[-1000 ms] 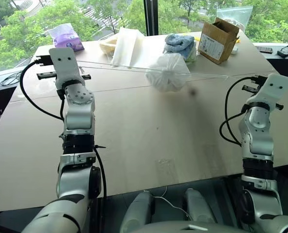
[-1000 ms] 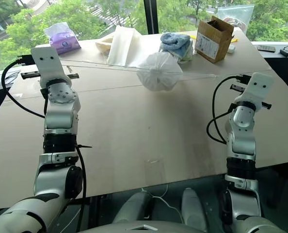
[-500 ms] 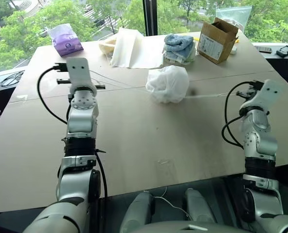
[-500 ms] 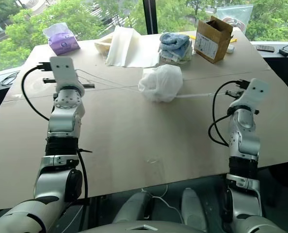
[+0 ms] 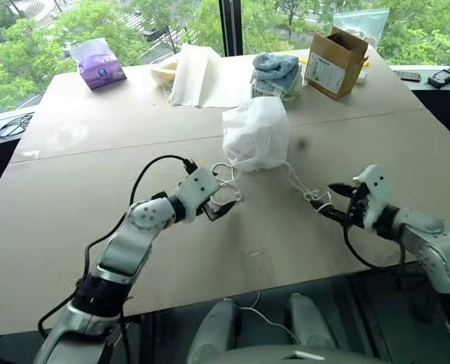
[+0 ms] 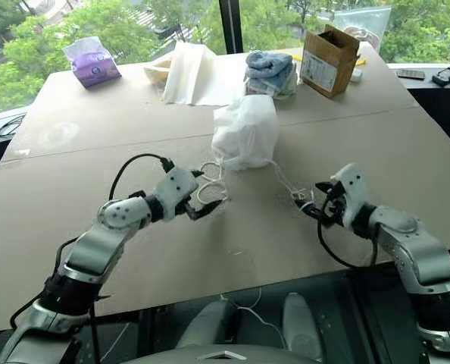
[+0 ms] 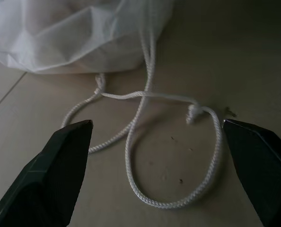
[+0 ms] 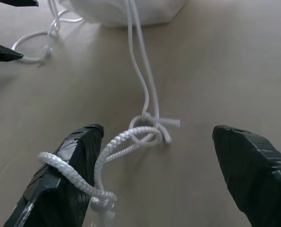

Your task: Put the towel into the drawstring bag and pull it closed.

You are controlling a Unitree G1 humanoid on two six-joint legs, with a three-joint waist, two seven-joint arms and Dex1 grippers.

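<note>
Both arms reach low over the tan table (image 5: 73, 189), forearms angled inward toward each other. The left gripper (image 5: 223, 203) points at a loop of white cord (image 7: 178, 156) lying slack on the wood; its two black, wedge-shaped fingers (image 7: 60, 161) are spread wide with the loop between them, touching nothing. The right gripper (image 5: 337, 201) is spread just as wide. A knotted, twisted rope end (image 8: 147, 132) lies between its fingers, and one strand drapes over one finger (image 8: 69, 165) (resting there, not pinched).

The drawstring bag (image 5: 255, 133) sits on the table between and beyond the two grippers, a thin, crinkled white pouch, bulging and rounded, its neck gathered. Whether the towel is inside cannot be told from the outside. Two cords run from the bag, one toward each gripper.

Behind it lie folded blue towels (image 5: 276, 70), a cream cloth sheet (image 5: 198, 72), a cardboard box (image 5: 332, 59) and a purple tissue pack (image 5: 96, 62).
</note>
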